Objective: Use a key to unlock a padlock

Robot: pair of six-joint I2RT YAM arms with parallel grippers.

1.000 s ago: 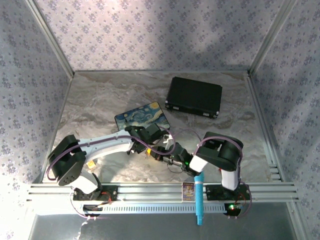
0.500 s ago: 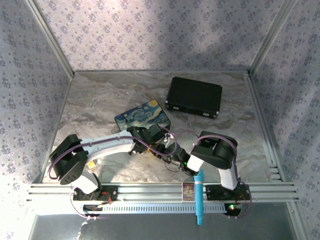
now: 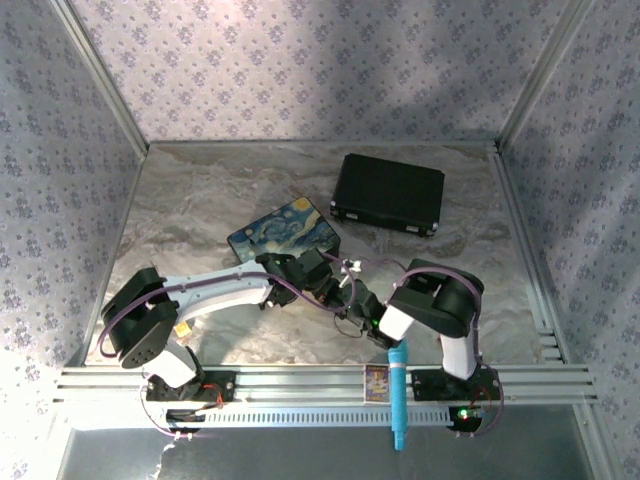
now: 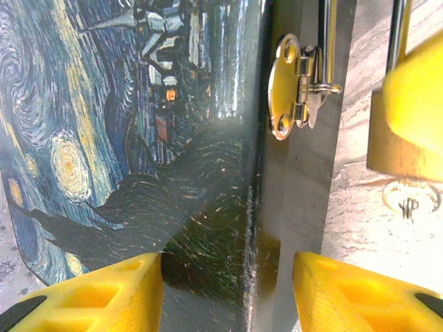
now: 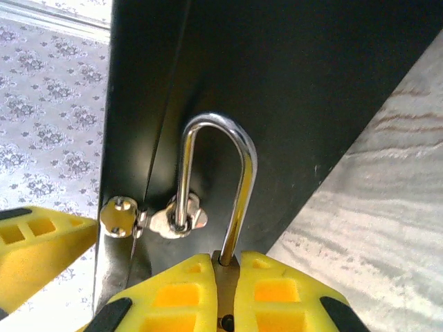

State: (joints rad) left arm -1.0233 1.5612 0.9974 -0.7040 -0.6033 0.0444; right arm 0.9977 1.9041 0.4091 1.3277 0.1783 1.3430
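The painted box lies near the middle of the marbled table. Bare tabletop stretches to the box's left and beyond it. A black case sits off its far right corner, apart from it. The box's lid is glossy and scratched, swirled in blue and yellow. A small metal latch sits on its dark front wall. The padlock, a brass body with a smooth silver loop, hangs through that latch. The right claw is clamped on the padlock's body. The left claw is spread wide over the box's front edge, gripping nothing.
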